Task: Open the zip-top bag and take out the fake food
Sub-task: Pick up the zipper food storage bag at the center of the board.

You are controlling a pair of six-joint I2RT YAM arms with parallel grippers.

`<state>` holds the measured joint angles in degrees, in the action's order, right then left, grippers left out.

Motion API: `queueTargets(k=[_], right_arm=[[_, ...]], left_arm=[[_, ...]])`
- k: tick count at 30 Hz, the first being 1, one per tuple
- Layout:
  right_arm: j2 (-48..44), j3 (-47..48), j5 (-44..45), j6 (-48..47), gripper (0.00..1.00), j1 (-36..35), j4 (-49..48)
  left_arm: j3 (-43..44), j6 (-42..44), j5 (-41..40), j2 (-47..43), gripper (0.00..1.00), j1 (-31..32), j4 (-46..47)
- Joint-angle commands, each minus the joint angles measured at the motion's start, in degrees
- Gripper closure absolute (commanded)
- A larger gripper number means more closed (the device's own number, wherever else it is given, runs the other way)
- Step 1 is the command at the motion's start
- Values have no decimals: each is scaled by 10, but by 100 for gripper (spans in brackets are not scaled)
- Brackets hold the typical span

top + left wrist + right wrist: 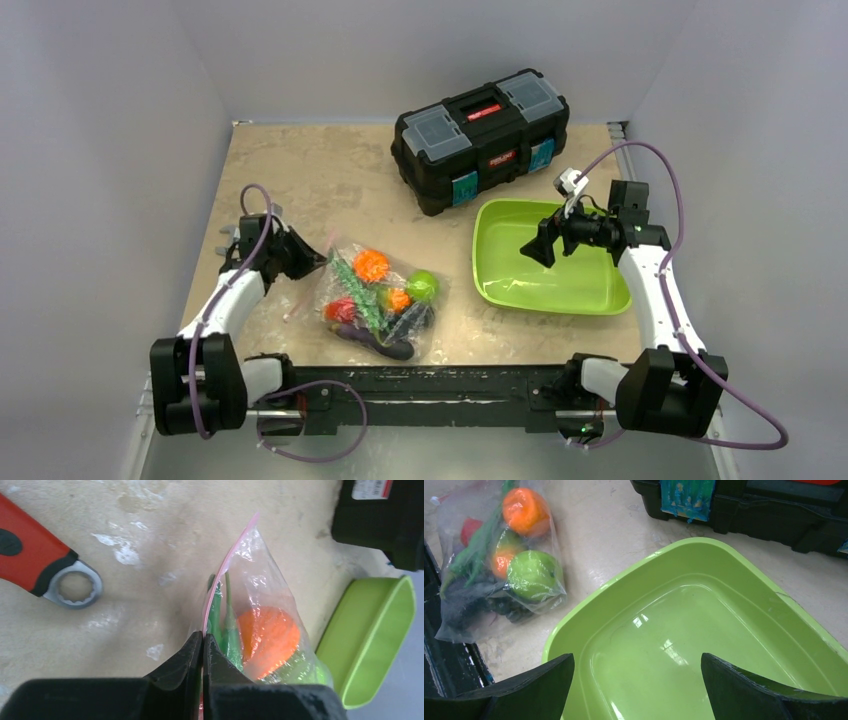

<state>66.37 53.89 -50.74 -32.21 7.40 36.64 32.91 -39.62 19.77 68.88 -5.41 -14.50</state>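
Black fingers of the left pincer are pressed together on the pink strip of the bag, so this pincer pinches the bag at its zip edge. The hold is probably chosen because one side of the strip must be fixed before the mouth can be pulled apart. The bag runs on from the fingertips, with the food inside; an orange and green beans sit just behind the strip. The bag lies left of the tray, near it but apart, and it is not yet opened. The right pincer is spread wide and hangs over the tray, holding nothing; likely it waits there to take the other side. A wrench lies beyond the bag, away from the tray. A toolbox stands behind the tray.
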Motion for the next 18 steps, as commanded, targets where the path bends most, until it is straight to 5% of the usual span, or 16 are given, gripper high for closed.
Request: queueTargets(k=[1, 9, 18], right_arm=[[-1, 10, -24, -10, 1, -1, 6], [23, 32, -44, -76, 1, -21, 52], [85, 148, -126, -365, 1, -52, 276]], left_arm=[[39, 18, 70, -63, 100, 0, -17], [176, 90, 104, -103, 100, 48, -119], [299, 139, 148, -68, 100, 158, -173]])
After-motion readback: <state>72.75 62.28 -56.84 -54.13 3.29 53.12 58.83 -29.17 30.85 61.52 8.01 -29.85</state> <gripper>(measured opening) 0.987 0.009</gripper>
